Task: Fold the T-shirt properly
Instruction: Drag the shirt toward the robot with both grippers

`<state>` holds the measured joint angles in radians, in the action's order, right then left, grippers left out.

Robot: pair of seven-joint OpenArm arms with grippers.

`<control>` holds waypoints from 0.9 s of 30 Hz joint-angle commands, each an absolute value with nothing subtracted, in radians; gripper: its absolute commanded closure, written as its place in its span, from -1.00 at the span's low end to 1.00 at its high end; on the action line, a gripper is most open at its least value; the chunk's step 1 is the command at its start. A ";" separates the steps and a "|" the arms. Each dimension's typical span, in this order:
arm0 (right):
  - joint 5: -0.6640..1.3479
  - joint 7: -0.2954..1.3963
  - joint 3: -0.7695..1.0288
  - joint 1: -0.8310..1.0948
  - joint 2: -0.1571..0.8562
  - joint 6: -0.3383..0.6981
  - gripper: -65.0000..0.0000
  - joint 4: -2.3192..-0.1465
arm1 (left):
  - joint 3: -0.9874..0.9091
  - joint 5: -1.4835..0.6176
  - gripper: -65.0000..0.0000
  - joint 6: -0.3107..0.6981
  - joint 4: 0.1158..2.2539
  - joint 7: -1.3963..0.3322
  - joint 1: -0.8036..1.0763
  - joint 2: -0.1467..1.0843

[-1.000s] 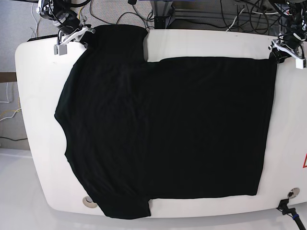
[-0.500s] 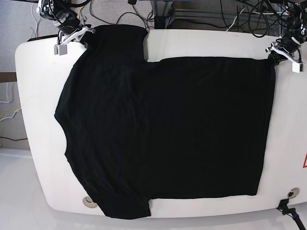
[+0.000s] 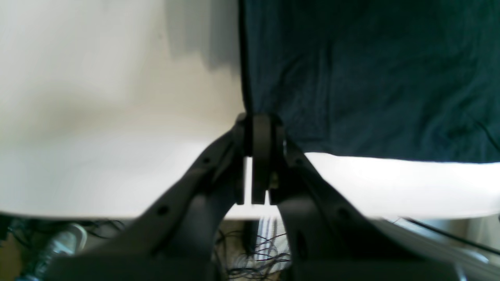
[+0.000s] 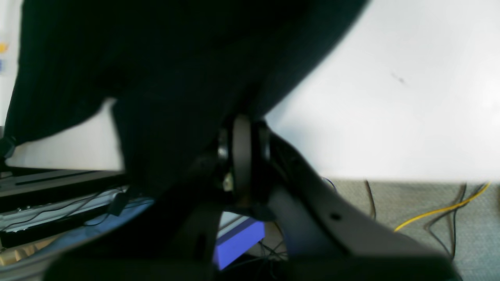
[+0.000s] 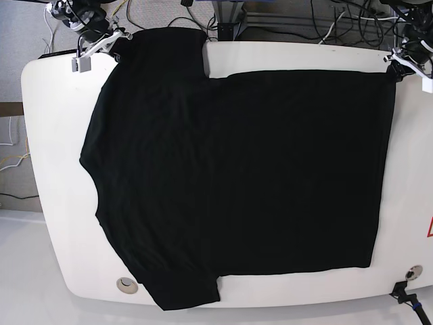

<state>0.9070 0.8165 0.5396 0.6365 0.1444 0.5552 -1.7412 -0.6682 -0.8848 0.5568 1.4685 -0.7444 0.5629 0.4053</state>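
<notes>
Base view, black T-shirt [image 5: 243, 176] on white table [image 5: 47, 135] with its far edge held up, left gripper [image 3: 258, 128] and right gripper [image 4: 242, 128] both pinching far-edge corners, bare margins around.

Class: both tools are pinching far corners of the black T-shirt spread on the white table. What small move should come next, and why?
Probably lift both corners slightly higher. The left tool and right tool are each shut on a far corner of the T-shirt, whose far edge is already off the table, so raising that edge further could start a fold.

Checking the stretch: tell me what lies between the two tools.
Base view: only the T-shirt, spanning from right tool to left tool.
</notes>
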 commanded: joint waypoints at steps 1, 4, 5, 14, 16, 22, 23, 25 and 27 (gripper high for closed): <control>0.949 0.803 0.568 0.673 0.156 0.570 1.00 -1.786 | -0.722 -0.912 1.00 0.567 1.537 -0.738 0.621 0.412; 0.983 0.805 0.606 0.712 0.157 0.575 1.00 -1.823 | -0.745 -0.910 1.00 0.566 1.578 -0.733 0.678 0.403; 0.994 0.806 0.617 0.724 0.157 0.574 1.00 -1.830 | -0.747 -0.907 1.00 0.568 1.589 -0.730 0.696 0.399; 1.056 0.814 0.719 0.802 0.169 0.587 1.00 -1.877 | -0.761 -0.902 1.00 0.571 1.630 -0.717 0.798 0.379; 1.065 0.817 0.732 0.815 0.172 0.588 1.00 -1.885 | -0.768 -0.902 1.00 0.571 1.642 -0.707 0.813 0.376; 1.080 0.818 0.739 0.830 0.174 0.612 1.00 -1.880 | -0.821 -0.915 1.00 0.602 1.629 -0.756 0.815 0.354; 1.084 0.822 0.740 0.834 0.173 0.613 1.00 -1.877 | -0.833 -0.923 1.00 0.602 1.628 -0.764 0.815 0.351; 1.098 0.824 0.739 0.842 0.174 0.616 1.00 -1.880 | -0.851 -0.947 1.00 0.613 1.631 -0.777 0.815 0.343; 1.108 0.824 0.739 0.845 0.174 0.614 1.00 -1.885 | -0.867 -0.961 1.00 0.623 1.627 -0.789 0.812 0.337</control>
<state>1.0817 0.8417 0.7277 0.8295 0.1627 0.6037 -1.8656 -0.8341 -0.9306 0.6067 1.6180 -0.7933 0.8001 0.3271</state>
